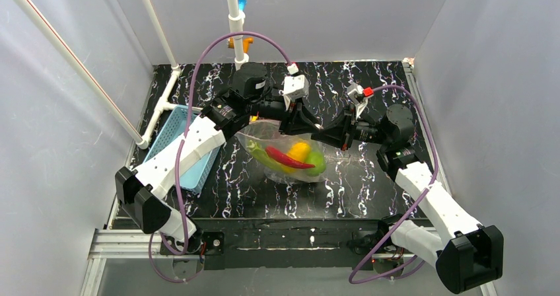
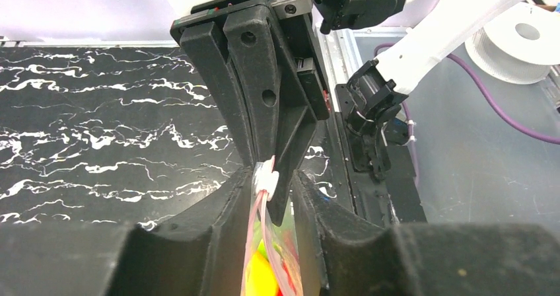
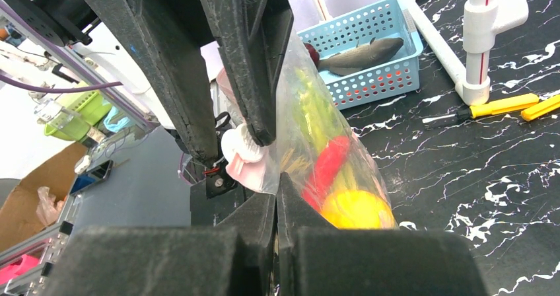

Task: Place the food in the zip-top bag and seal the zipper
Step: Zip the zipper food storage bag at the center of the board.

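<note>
- Pale grey walls (image 1: pixel 59 131) are closing in the workspace on the left, back and right.
- A black table top (image 1: pixel 370 184) with white veining is carrying everything.
- A white pipe frame (image 1: pixel 99 78) is slanting down along the left wall to a foot at the table's left edge.
- Both arms are reaching inward and meeting over the middle, with purple cables (image 1: pixel 198 78) arching above them.
- A light-blue mesh basket (image 1: pixel 168 127) is sitting at the left edge. The left arm's white forearm is crossing over its near right side in the top view.
- A grey fish (image 3: pixel 363 53) and a dark red piece (image 3: pixel 310 51) are lying in that basket.
- The zip-top bag (image 1: pixel 290 167) is sitting over mid-table, mouth edge uppermost between the two grippers.
- It is holding a red chili (image 1: pixel 287 158), a yellow fruit (image 1: pixel 298 149), a green apple (image 1: pixel 318 160) and a leek (image 1: pixel 259 154).
- The right gripper (image 3: pixel 277 184) is pinching the bag's top edge, fingers pressed together.
- The left gripper (image 2: pixel 274 207) is standing narrow, straddling the zipper (image 2: pixel 263 210). I cannot tell whether it is pressing.
- A yellow-handled screwdriver (image 3: pixel 492 106) is lying beside the pipe foot.
- A small white slider (image 2: pixel 265 174) is sitting on the zipper between the crowded fingertips.
</note>
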Controlling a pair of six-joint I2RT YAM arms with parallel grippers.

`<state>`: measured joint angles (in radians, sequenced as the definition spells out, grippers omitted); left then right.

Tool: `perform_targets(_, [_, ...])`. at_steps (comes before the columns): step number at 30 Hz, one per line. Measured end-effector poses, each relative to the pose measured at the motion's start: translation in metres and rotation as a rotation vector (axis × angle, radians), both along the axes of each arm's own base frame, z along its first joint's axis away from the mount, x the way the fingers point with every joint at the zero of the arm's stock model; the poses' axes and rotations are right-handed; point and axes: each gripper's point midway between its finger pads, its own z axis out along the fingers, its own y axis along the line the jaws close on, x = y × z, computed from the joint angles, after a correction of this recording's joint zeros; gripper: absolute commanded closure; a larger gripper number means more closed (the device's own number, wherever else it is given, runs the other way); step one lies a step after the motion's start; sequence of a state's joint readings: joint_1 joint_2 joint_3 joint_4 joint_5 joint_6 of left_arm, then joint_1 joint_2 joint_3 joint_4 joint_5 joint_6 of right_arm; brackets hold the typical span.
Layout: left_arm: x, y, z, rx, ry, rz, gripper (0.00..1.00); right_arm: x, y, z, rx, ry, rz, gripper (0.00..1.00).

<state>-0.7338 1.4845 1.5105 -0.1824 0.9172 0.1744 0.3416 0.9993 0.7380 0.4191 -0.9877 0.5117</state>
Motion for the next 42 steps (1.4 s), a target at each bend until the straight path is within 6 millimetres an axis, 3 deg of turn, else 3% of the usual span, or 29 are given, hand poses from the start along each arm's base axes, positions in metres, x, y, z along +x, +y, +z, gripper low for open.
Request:
perform_targets(7, [-0.002,0.001,0.000,0.002,0.009,-0.009,0.77,-0.001,0.000,0.000,0.000,0.001,0.003,0.99])
perform_targets(19, [0.000,0.001,0.000,0.010,0.013,0.005,0.67,-0.001,0.000,0.000,0.002,0.006,0.004,0.99])
perform_targets(25, [0.004,0.000,-0.003,0.017,0.020,0.023,0.81,-0.001,0.000,0.000,0.002,0.007,0.004,0.99])
perform_targets(28, [0.005,-0.001,-0.002,0.015,0.021,0.031,0.99,-0.001,0.000,0.000,0.002,0.007,0.004,0.99])
perform_targets(42, [0.014,0.006,-0.003,0.039,0.047,0.117,1.00,0.002,-0.003,0.010,0.044,-0.001,-0.073,0.99])
